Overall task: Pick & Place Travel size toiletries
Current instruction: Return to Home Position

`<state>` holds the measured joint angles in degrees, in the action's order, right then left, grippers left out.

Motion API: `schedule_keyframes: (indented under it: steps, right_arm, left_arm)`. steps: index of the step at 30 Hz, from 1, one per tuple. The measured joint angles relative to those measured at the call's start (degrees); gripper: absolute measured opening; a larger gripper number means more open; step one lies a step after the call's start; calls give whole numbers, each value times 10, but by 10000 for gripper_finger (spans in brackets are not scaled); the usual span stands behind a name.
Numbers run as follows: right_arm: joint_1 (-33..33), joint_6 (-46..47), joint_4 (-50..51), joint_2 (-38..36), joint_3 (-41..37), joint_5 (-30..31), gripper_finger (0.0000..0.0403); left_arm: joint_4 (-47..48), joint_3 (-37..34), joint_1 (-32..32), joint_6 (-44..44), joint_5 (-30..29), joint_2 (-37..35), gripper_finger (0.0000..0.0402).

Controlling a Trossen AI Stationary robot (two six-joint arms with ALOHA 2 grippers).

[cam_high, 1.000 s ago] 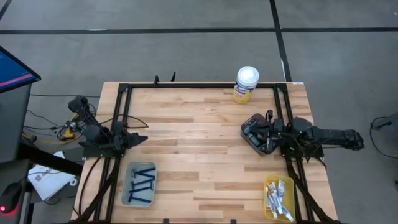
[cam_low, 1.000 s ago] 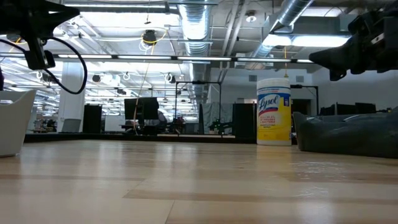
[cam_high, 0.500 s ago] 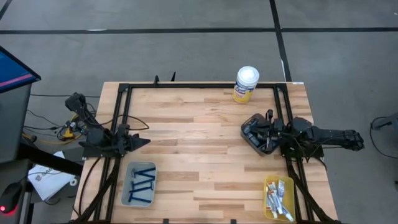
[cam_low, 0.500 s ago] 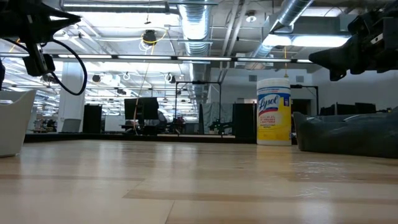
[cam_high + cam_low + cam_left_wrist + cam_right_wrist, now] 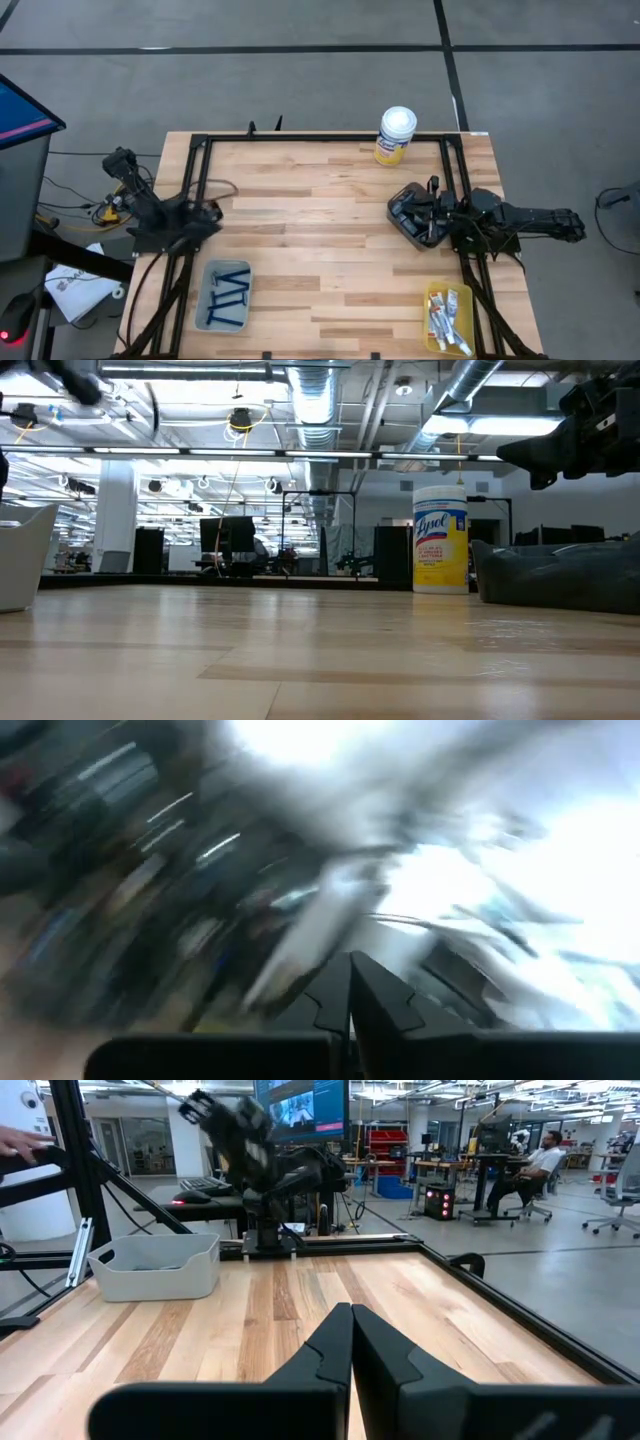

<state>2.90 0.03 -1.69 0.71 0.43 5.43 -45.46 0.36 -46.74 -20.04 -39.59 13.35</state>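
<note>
Several dark-blue razors (image 5: pixel 228 293) lie in the grey tray (image 5: pixel 226 264), handles roughly across its width: light, stiff, best pinched mid-handle. Left gripper (image 5: pixel 350 965), tucked at far left, is closed on nothing, as is the right gripper (image 5: pixel 351 1312) by the dark tray (image 5: pixel 400 212). White tubes (image 5: pixel 447 315), light and squashy, lie mostly lengthwise in the yellow bin (image 5: pixel 427 300).

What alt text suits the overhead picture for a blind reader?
Light wooden table from above, dark left arm and right arm at its sides. Grey tray of dark-blue razors lower left, yellow bin of white tubes lower right, yellow canister at top.
</note>
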Motion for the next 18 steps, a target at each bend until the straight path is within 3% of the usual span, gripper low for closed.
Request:
schedule_keyframes:
  steps: [3, 4, 6, 9, 12, 15, 18]
  right_arm:
    - [0, 0, 0, 0, 0, 0, 0]
    - [0, 0, 0, 0, 0, 0, 0]
    - [0, 0, 0, 0, 0, 0, 0]
    - [0, 0, 0, 0, 0, 0, 0]
    - [0, 0, 0, 0, 0, 0, 0]
    - [0, 0, 1, 0, 0, 0, 0]
    - [0, 0, -6, 0, 0, 1, 0]
  left_arm:
    - [-63, 0, 0, 245, 194, -12, 1]
    - [-48, 0, 0, 278, 221, -18, 1]
    - [17, 0, 16, 252, 197, -35, 1]
    - [165, 0, 71, 143, 165, -102, 1]
    - [256, 0, 157, 106, 293, -133, 1]
    - [251, 0, 254, 136, 457, -134, 1]
    - [311, 0, 341, 149, 549, -134, 1]
